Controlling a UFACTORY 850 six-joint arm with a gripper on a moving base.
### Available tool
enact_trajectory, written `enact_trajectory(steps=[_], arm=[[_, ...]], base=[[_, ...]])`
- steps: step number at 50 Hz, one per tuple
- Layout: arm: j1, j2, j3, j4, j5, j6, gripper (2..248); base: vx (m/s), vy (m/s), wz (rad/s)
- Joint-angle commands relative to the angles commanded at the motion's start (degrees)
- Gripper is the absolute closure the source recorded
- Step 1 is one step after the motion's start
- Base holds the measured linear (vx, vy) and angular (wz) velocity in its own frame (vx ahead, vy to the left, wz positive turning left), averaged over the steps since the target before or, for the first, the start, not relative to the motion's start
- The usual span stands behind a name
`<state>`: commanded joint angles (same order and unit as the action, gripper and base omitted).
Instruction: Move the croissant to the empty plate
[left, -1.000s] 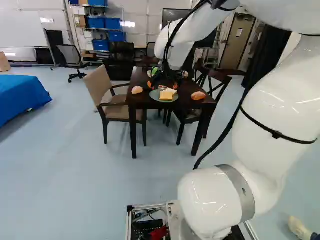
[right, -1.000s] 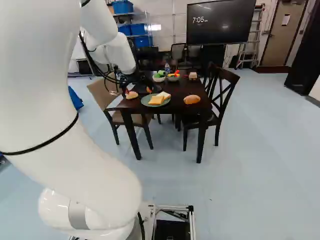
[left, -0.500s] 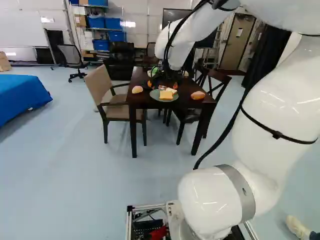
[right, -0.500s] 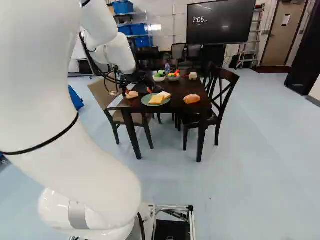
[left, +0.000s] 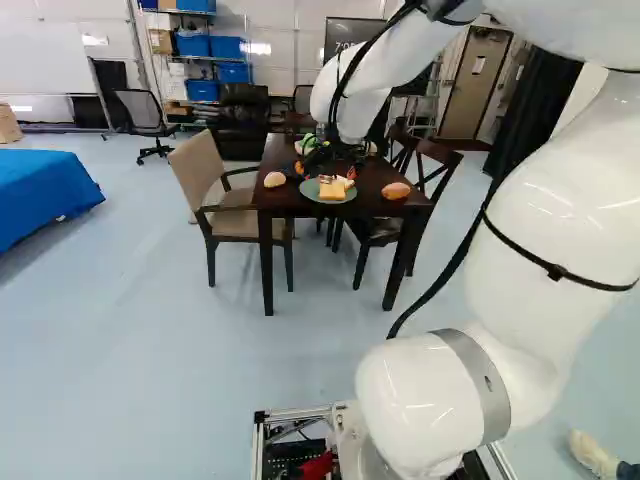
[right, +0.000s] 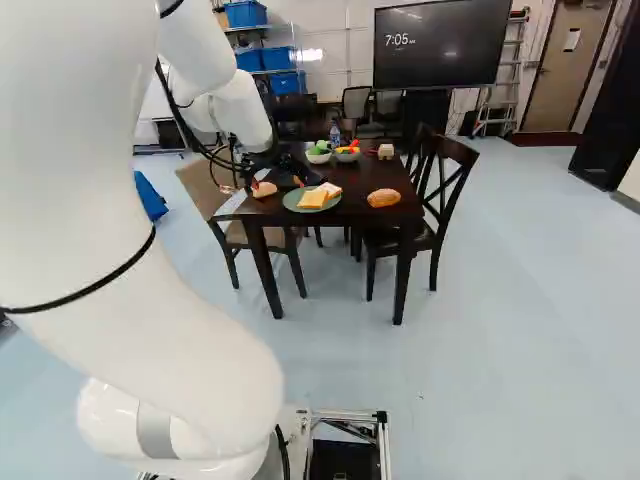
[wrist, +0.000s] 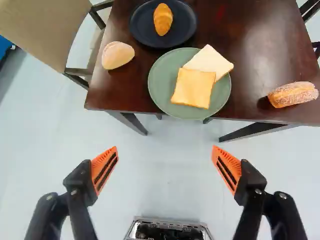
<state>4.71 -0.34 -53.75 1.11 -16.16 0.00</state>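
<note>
Jaws wide. Too low a reach toward far croissant (wrist: 163, 19) could drag near bread slices (wrist: 194, 88) off green plate (wrist: 159, 84).

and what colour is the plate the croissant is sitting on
Dark, a blackish navy plate; it shows best in the wrist view.

black screen (right: 440, 62): 7:05 am (white digits, small "am") | white sheet (right: 572, 39) on door (right: 560, 88): too small to read
</note>
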Motion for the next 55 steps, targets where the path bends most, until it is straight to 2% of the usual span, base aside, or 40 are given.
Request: enact_trajectory(steps=[28, 55], arm=[[-0.6, 2.0, 6.1, -0.1, 8.3, 0.0, 3], [-1.5, 5.2, 15.6, -0.4, 21.1, 0.0, 3]], base=[[0.000, 0.000, 0.000], [0.000, 0.000, 0.000]])
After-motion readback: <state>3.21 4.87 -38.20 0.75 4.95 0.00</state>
